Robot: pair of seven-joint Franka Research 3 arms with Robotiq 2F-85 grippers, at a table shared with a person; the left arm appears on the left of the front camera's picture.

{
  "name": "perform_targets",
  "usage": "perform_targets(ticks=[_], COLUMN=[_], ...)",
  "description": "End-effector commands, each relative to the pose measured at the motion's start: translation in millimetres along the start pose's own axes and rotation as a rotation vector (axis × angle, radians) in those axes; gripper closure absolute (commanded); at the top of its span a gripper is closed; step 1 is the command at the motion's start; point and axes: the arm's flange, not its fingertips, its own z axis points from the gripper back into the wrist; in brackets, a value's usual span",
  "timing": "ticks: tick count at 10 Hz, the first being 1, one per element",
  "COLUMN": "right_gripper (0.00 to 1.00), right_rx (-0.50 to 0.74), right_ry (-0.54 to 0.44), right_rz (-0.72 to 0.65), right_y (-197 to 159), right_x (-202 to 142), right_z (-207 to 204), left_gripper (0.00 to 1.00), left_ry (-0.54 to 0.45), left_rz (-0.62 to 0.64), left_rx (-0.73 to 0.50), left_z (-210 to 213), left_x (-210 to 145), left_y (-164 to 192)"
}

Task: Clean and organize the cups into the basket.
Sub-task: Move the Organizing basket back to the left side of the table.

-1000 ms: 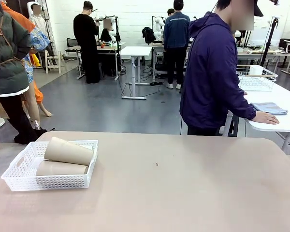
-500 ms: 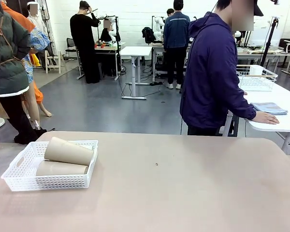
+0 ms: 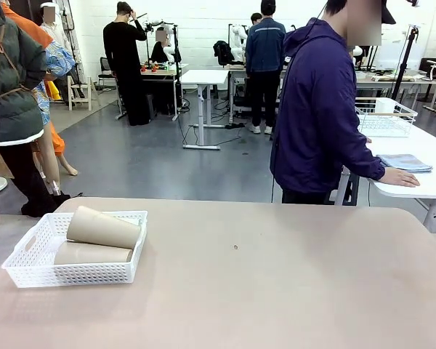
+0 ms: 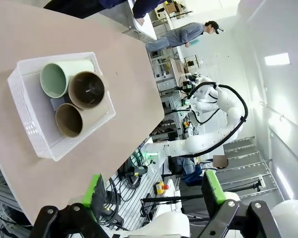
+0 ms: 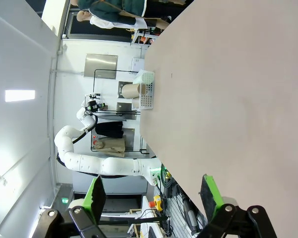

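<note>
Frontally, the basket (image 3: 76, 256) sits at the table's (image 3: 276, 291) left side with two tan cups (image 3: 102, 228) lying stacked in it. Looking into their mouths, the left wrist view adds a mint green cup (image 4: 57, 78) beside them. Both the left gripper (image 4: 154, 192) and right gripper (image 5: 154, 196) hang with jaws spread, holding nothing. A person (image 3: 320, 109) stands beyond the table.

Basket (image 3: 29, 273) by my table's (image 3: 276, 291) left edge: white perforated plastic. Cups (image 3: 102, 229) in it: matt tan, one mint. Tabletop smooth, matt beige.
</note>
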Motion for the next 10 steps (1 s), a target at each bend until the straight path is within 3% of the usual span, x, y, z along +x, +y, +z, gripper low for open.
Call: perform_targets(ticks=[1, 10], right_gripper=[0.0, 0.0], right_rx=[-0.012, -0.012], right_ry=[-0.001, -0.001], right_rz=[-0.01, -0.01], right_y=[-0.4, -0.4], right_x=[-0.1, -0.1], right_z=[-1.5, -1.5], left_gripper=[0.0, 0.0], left_ry=[-0.002, -0.002], left_rz=[0.009, 0.009], left_rx=[0.0, 0.0], left_z=[0.2, 0.2], left_x=[-1.1, -1.1], left_y=[3.4, 3.4])
